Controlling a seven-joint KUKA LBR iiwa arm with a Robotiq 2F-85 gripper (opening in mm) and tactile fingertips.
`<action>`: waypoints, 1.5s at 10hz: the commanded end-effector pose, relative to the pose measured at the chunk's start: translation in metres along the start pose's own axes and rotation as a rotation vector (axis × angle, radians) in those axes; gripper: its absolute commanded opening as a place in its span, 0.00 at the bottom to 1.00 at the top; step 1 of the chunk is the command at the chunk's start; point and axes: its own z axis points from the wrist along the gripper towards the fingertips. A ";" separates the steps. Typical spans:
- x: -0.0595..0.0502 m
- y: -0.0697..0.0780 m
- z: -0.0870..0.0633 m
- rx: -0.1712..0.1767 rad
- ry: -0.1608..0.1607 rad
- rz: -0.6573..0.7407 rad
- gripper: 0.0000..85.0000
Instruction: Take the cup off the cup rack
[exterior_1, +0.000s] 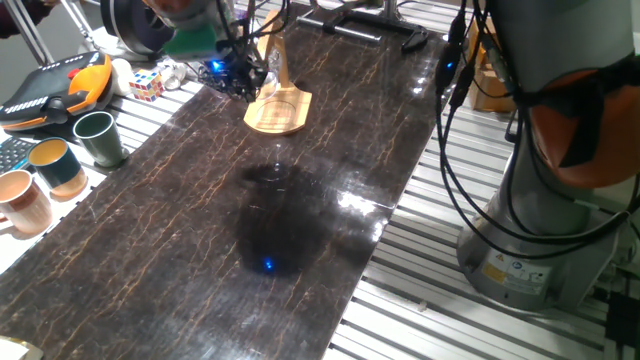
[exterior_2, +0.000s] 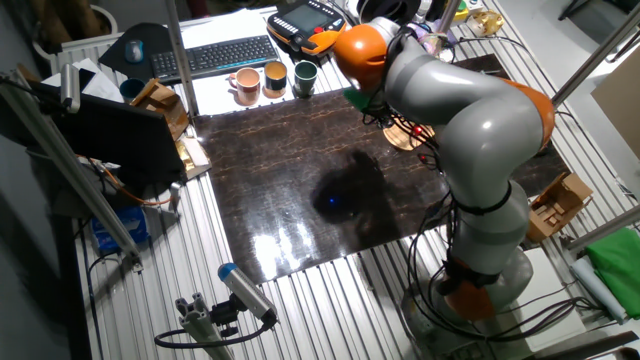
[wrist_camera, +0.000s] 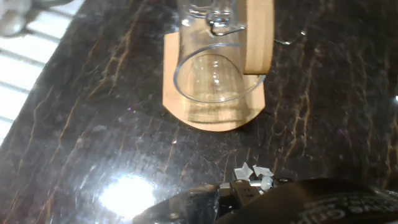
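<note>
The clear cup (wrist_camera: 214, 68) hangs mouth-down on the upright post (wrist_camera: 258, 37) of the light wooden cup rack (wrist_camera: 208, 115). In the hand view its round rim sits just above the base. In one fixed view the rack (exterior_1: 278, 108) stands at the far end of the dark tabletop, and my gripper (exterior_1: 242, 78) hovers just to its left, close to the post. Its fingers do not show clearly, but the jaws are shut. In the other fixed view the arm hides most of the rack (exterior_2: 405, 137).
A dark green mug (exterior_1: 97, 138), a teal and tan mug (exterior_1: 58, 165) and a pinkish mug (exterior_1: 22, 200) stand at the table's left edge. A Rubik's cube (exterior_1: 146, 84) and an orange teach pendant (exterior_1: 60, 85) lie behind them. The arm's base (exterior_1: 540, 220) is at the right.
</note>
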 end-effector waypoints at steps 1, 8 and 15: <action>0.002 0.001 0.000 0.005 -0.001 0.000 0.01; 0.002 0.009 0.013 0.010 -0.014 0.028 0.01; 0.002 0.009 0.013 0.008 -0.019 -0.013 0.01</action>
